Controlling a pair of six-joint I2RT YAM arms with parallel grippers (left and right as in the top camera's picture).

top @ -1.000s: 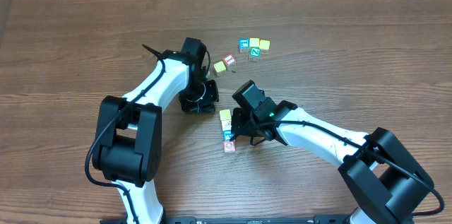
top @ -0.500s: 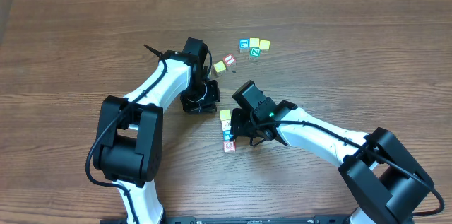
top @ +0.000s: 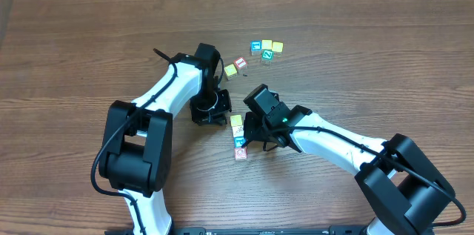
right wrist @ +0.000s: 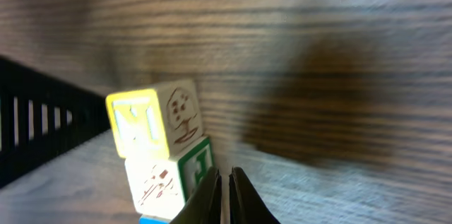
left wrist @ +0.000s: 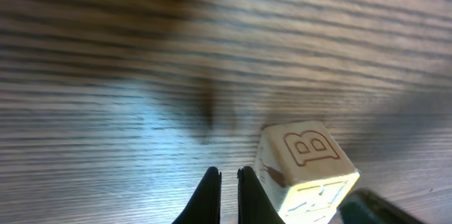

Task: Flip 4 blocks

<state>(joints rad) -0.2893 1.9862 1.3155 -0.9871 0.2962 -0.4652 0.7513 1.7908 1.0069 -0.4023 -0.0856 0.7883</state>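
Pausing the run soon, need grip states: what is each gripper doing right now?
Left gripper: closed, holding nothing.
Right gripper: closed, holding nothing.

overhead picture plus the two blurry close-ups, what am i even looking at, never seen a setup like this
These are two robot arms at a wooden table, each ending in a two-finger gripper. The wide picture looks down from above; the close-ups are taken from the wrists. The left gripper and right gripper are both shut, holding nothing. Between them lies a row of four small letter blocks; more blocks lie farther up the table. The left close-up shows a block with a B, the right one a yellow-faced block.
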